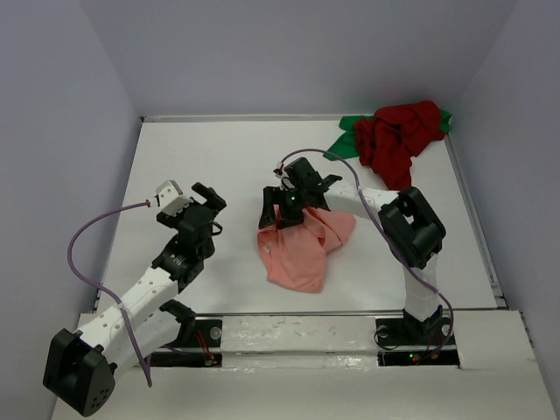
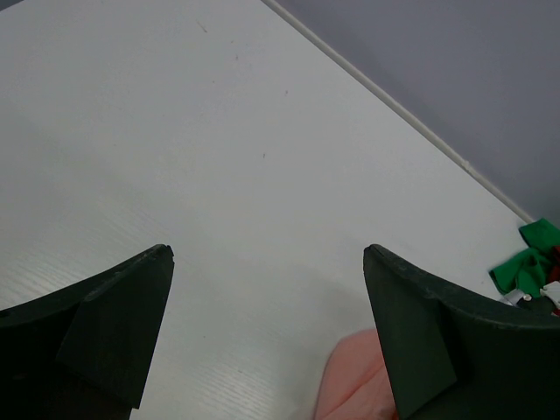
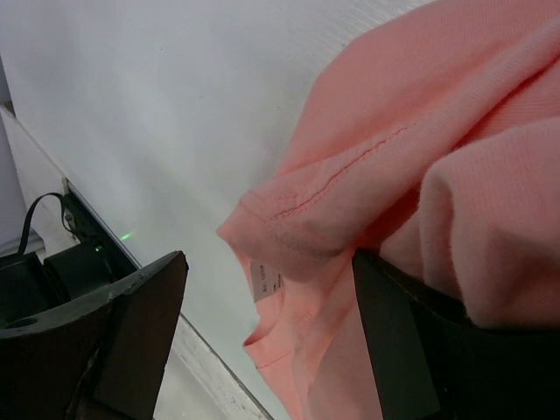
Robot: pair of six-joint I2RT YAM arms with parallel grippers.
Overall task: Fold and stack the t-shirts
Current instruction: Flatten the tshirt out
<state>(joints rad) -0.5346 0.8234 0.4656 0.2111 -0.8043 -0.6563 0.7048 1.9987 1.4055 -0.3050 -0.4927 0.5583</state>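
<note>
Jaws spread; green shirt (image 1: 349, 136) mostly under red shirt (image 1: 398, 138)

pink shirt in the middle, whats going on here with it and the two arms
The right gripper is at the far edge of the crumpled salmon-pink t-shirt. Its jaws are open with cloth between the fingers, not clamped. The left gripper hovers open and empty over the table, just left of that shirt. The dark red t-shirt lies heaped on the green t-shirt in the far right corner. Nothing is folded or stacked yet.
</note>
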